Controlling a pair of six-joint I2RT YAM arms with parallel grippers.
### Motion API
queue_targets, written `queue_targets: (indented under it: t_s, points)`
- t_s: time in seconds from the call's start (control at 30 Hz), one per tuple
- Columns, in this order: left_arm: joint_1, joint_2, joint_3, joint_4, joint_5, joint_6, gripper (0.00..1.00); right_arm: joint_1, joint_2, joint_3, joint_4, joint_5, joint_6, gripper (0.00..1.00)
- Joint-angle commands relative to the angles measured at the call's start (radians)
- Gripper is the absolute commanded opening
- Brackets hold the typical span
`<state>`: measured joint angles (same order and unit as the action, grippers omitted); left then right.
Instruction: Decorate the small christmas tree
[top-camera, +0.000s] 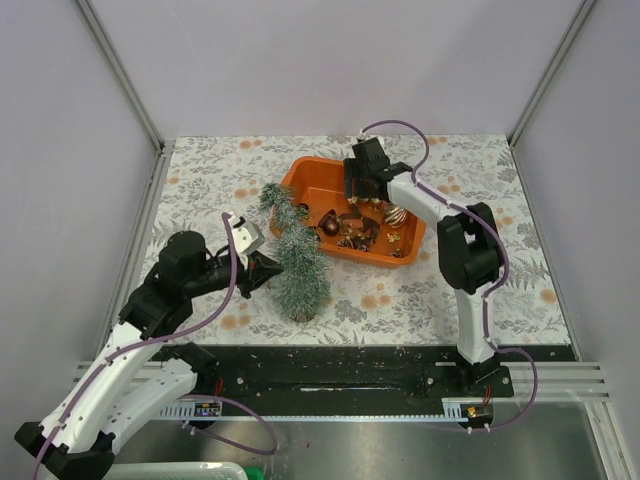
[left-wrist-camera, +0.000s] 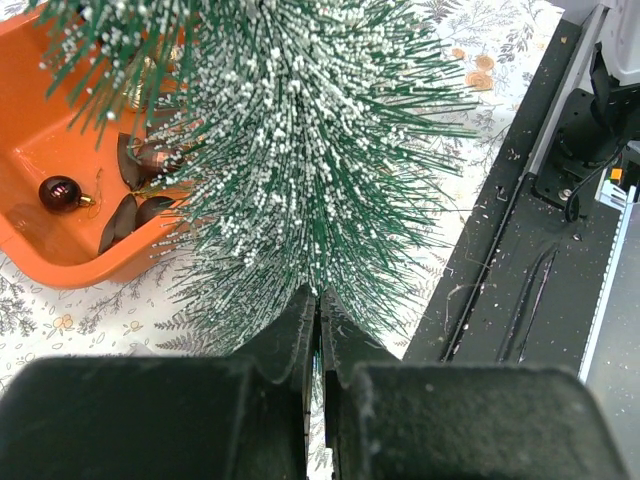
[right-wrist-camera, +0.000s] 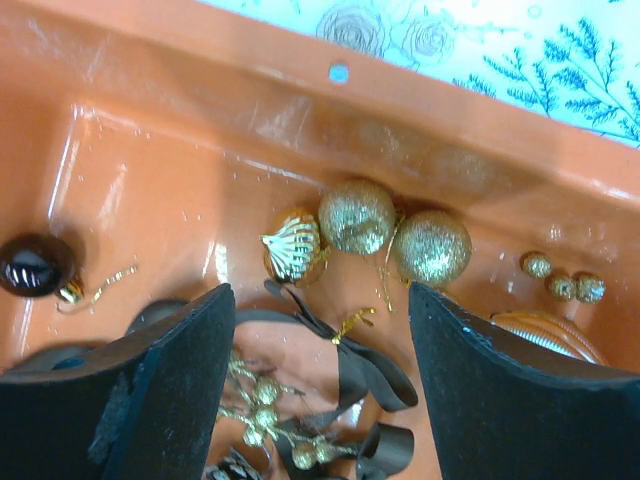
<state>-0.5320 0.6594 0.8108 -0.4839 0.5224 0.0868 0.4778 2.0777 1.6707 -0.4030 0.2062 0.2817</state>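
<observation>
While our left claw (left-wrist-camera: 320, 297) pinches the tree (left-wrist-camera: 300, 150), our right claw (right-wrist-camera: 320, 300) hangs wide, gold baubles (right-wrist-camera: 357, 215) directly ahead between its jaws.

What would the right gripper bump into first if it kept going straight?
The right gripper would probably meet the gold baubles in the orange tray first; depth is unclear.
</observation>
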Motion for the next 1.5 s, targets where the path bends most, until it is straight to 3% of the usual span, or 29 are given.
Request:
queue_targets:
  t_s: [0.0, 0.23, 0.63, 0.77, 1.13, 1.47]
  points:
    - [0.006, -0.030, 0.008, 0.054, 0.024, -0.036, 0.06, -0.004, 0.051, 0.086, -0.003, 0.047, 0.039, 0.75]
    - [0.020, -0.053, -0.018, 0.071, 0.021, -0.061, 0.06, -0.005, 0.111, 0.104, -0.003, 0.096, 0.024, 0.65]
    - [0.046, -0.089, -0.042, 0.085, 0.045, -0.113, 0.06, -0.007, 0.166, 0.121, 0.004, 0.119, 0.048, 0.63]
    - [0.047, -0.099, -0.061, 0.096, 0.051, -0.125, 0.07, -0.005, 0.171, 0.116, 0.018, 0.101, 0.060, 0.53]
    - [0.056, -0.118, -0.091, 0.120, 0.060, -0.145, 0.07, -0.005, 0.120, 0.015, 0.081, 0.053, 0.071, 0.38]
    - [0.066, -0.124, -0.101, 0.126, 0.068, -0.154, 0.08, -0.005, 0.042, -0.016, 0.134, 0.029, 0.056, 0.41]
